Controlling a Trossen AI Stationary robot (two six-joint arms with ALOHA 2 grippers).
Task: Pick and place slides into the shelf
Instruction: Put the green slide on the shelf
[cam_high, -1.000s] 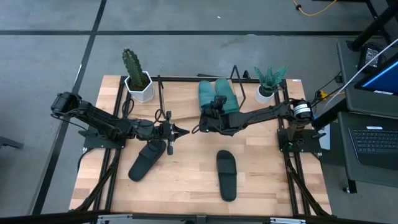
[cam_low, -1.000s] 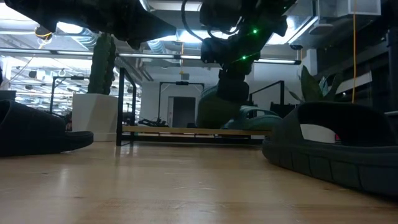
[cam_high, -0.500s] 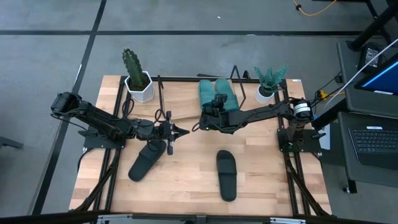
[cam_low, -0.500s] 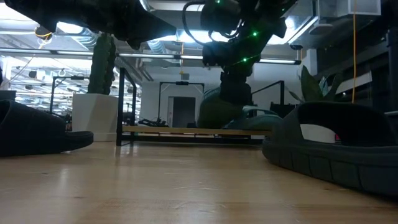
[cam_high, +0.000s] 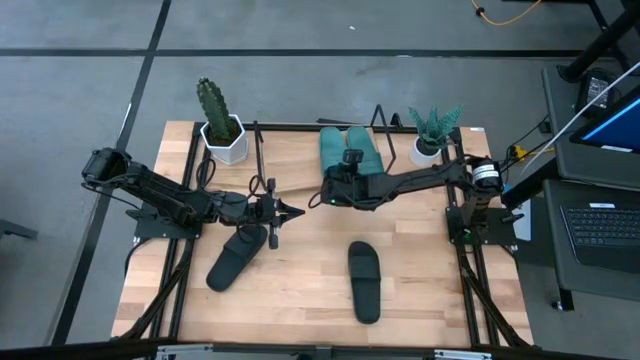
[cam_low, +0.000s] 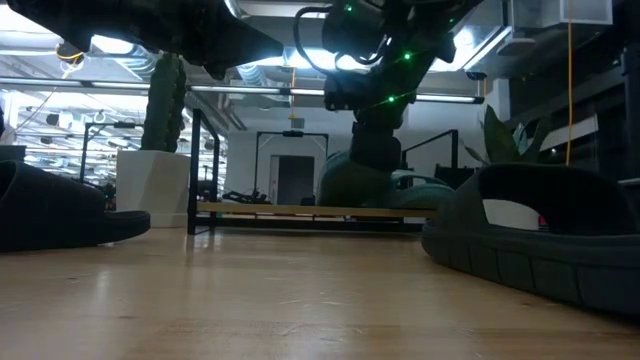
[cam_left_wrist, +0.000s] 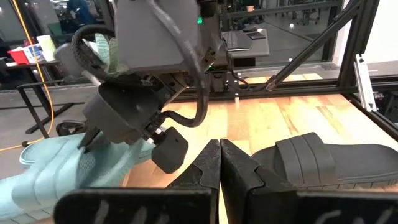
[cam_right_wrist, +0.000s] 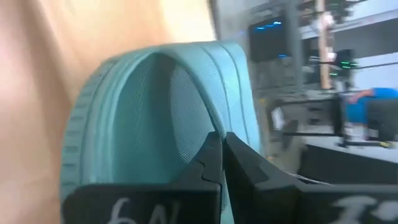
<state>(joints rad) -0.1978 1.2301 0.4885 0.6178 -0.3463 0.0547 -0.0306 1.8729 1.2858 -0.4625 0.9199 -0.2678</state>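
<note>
Two teal slides (cam_high: 350, 152) lie side by side on the slanted shelf (cam_high: 285, 160) at the far edge; they also show in the low view (cam_low: 410, 188). One black slide (cam_high: 235, 258) lies flat on the table near the left; another (cam_high: 365, 282) lies right of centre. My right gripper (cam_high: 328, 193) is shut, its tips at the near end of the left teal slide (cam_right_wrist: 155, 112). My left gripper (cam_high: 293, 211) hovers shut over the table, just beyond the left black slide's far end (cam_left_wrist: 323, 162). My right gripper's shut fingertips (cam_right_wrist: 214, 149) stand right at the arch of the teal slide's strap (cam_right_wrist: 205, 99), coming slanted down from the table's near side. Whether they touch the strap I cannot tell.
A cactus in a white pot (cam_high: 220, 130) stands at the shelf's left end and a leafy plant in a white pot (cam_high: 432, 138) at its right end. The shelf's black wire frame (cam_high: 258, 150) rises beside the board. A laptop (cam_high: 600, 225) sits off the table's right side.
My right gripper has dipped a little lower. The slides and my left arm have kept still.
</note>
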